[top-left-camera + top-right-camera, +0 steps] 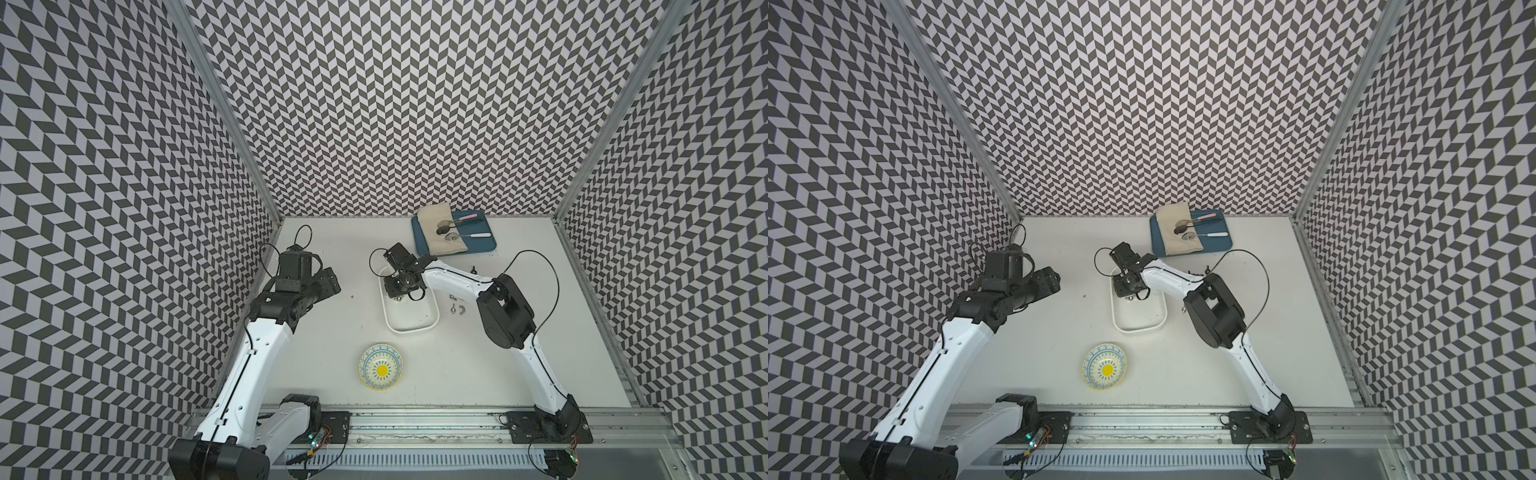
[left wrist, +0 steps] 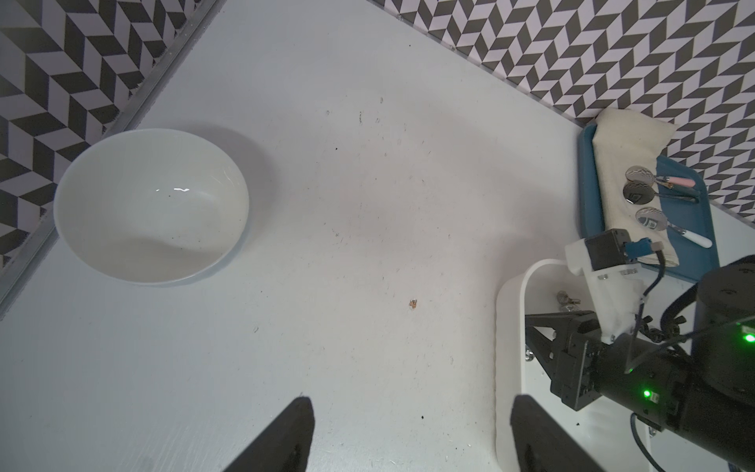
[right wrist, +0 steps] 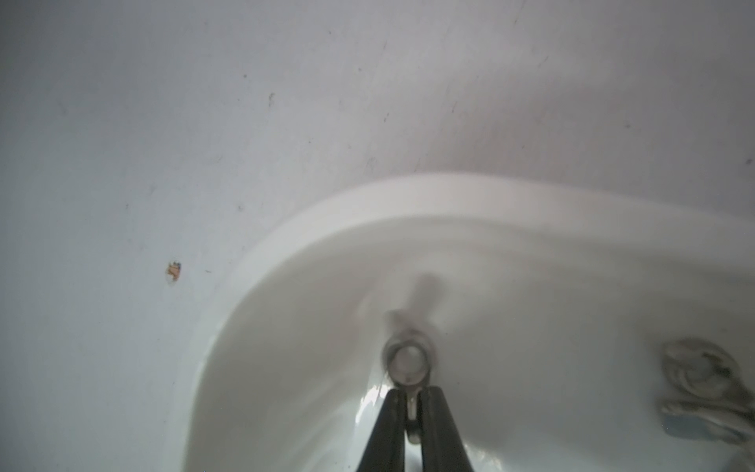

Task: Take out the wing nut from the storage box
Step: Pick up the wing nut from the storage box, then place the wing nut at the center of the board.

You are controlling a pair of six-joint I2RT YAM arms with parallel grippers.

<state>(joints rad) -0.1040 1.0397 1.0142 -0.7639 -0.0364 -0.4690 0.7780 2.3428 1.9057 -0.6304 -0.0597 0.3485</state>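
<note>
Two tools are on record. The right tool (image 3: 412, 398) is clenched on one wing of a wing nut (image 3: 408, 361); the left tool (image 2: 412, 408) stands released and empty over bare surface (image 1: 498, 374), well apart from the work.

Location: the wing nut is inside the storage box (image 1: 415, 318), at the box's upper left corner in both top views, under the right wrist. The right arm is therefore the nearer one, and it already has contact.

Governing relation: in the right wrist view the nut lies directly beyond the fingertips. Its long axis runs in line with the fingers: the held wing sits between the pads, the bore ring just past them, and the far wing points toward the curved box rim (image 3: 408, 192) in the upper centre of the frame. That far wing is blurred. Whether the nut rests on the box floor cannot be told.

Appearance: small, dull silver metal, a round open bore, thin flat wings. A second wing nut (image 3: 702, 384) lies apart at the right edge of that frame.

Assessment: the next move calls for a straight lift clear of the rim. A hold on a single thin wing may let the nut pivot.
</note>
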